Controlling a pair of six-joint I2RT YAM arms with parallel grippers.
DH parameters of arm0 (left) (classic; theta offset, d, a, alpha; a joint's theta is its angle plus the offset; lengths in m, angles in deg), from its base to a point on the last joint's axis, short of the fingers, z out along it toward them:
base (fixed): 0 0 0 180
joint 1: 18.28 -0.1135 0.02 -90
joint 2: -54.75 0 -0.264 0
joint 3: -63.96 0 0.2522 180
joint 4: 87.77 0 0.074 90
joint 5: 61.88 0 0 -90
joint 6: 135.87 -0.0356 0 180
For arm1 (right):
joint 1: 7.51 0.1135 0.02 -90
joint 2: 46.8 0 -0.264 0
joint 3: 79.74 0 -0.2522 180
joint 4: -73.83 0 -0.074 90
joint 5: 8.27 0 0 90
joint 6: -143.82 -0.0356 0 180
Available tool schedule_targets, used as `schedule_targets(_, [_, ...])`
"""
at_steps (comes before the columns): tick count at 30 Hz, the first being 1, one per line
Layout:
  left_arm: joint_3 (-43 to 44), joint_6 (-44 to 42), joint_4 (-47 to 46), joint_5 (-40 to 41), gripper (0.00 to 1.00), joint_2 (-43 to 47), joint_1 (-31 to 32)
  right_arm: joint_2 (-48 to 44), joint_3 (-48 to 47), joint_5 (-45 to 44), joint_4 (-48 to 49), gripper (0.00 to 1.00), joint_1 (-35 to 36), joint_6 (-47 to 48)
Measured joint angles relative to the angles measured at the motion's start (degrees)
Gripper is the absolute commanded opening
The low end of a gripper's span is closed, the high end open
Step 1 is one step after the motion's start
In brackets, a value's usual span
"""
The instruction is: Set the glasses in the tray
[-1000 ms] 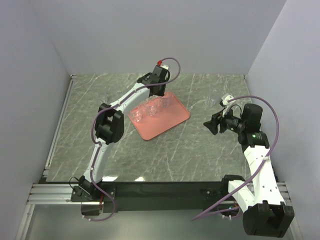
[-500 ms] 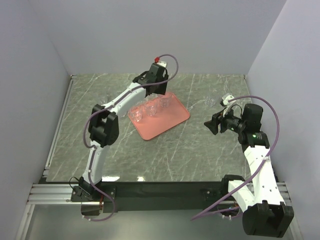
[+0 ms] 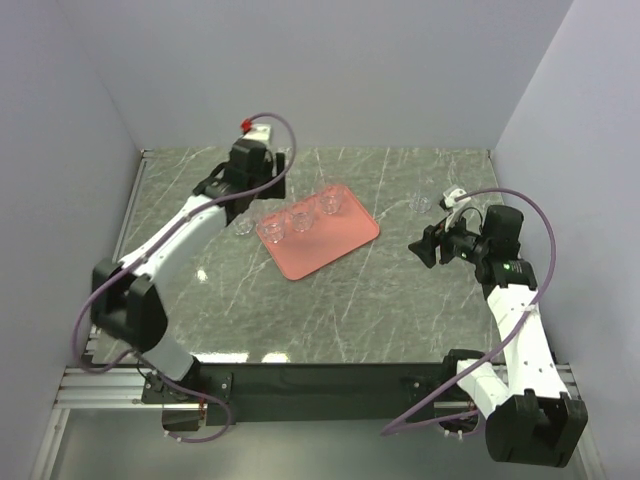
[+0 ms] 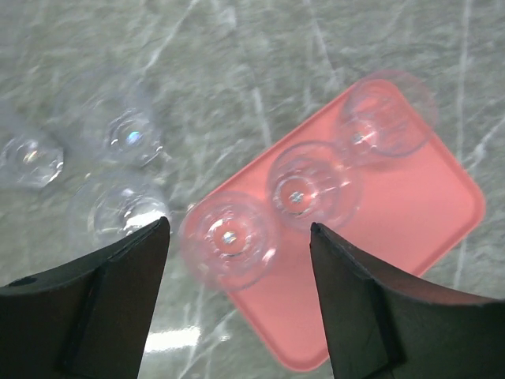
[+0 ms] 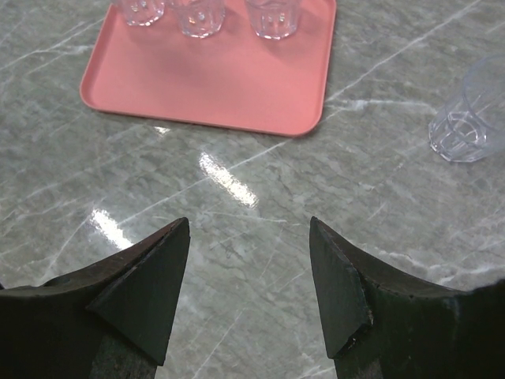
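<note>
Right wrist view: three glasses on tray cut off at top edge; lone glass clipped by right edge. Left wrist view: table glasses badly blurred. Overhead: those too faint to count.

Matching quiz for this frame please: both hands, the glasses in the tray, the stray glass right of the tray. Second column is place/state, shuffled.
Column 1
1. left hand
2. right hand
3. row of three glasses
4. lone glass

Column 2
A. on the marble table, right of the tray
B. open, over the tray's left corner
C. standing in the salmon-pink tray
D. open, empty, over bare table, pointing toward the tray

Pairs: 1-B, 2-D, 3-C, 4-A
</note>
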Motion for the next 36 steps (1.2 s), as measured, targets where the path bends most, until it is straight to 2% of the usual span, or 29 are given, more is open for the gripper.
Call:
schedule_targets(8, [-22.25,1.2,-2.32,-0.35,0.82,21.38,-7.3,5.2,-0.7,-1.84,-0.31,0.69,0.04,0.17])
schedule_targets(14, [-33.24,-0.17,-4.94,1.99,0.93,35.47,-7.69,13.03,-6.27,-5.88,-2.27,0.69,0.74,1.07])
schedule_targets(17, [-38.53,-0.55,-6.86,2.91,0.94,40.44,-7.72,16.68,-10.99,-9.07,-3.28,0.68,1.6,0.87])
schedule_targets(20, [-41.42,-0.59,-7.34,3.23,0.94,42.25,-7.72,21.79,-17.57,-13.88,-4.7,0.68,3.41,-0.13])
schedule_targets(26, [-41.59,-0.79,-8.22,4.85,0.94,40.96,-7.72,34.99,-32.52,-23.58,-8.85,0.64,7.87,-2.14])
schedule_targets(32, [-41.59,-1.11,-8.5,6.12,0.94,41.0,-7.72,49.11,-47.82,-29.68,-15.17,0.61,10.36,-3.74])
schedule_targets(36, [-41.59,-1.2,-8.55,6.25,0.94,41.24,-7.72,55.95,-53.86,-32.76,-18.43,0.6,10.67,-4.17])
